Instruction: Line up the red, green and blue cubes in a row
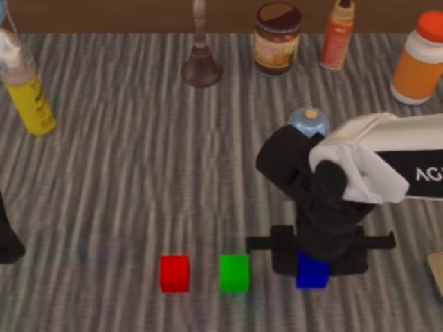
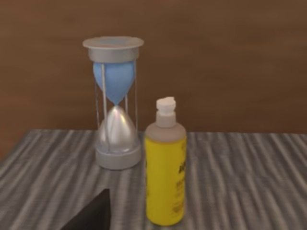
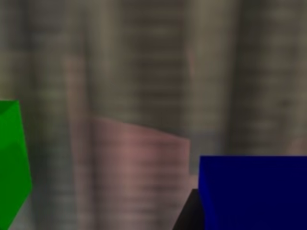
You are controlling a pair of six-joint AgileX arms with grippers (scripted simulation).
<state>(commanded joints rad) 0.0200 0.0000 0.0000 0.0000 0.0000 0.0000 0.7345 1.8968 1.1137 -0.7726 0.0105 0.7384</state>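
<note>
Small matte red cube and green cube sit aligned on the bench. Right gripper sets the deep blue cube beside them; grip state unclear, release pending.

The top camera looked down at a slant over the table. The left wrist camera sat low, facing the back wall, near the yellow bottle (also at the top view's left). The right wrist camera hung very close over the blue cube, shared with the top view
</note>
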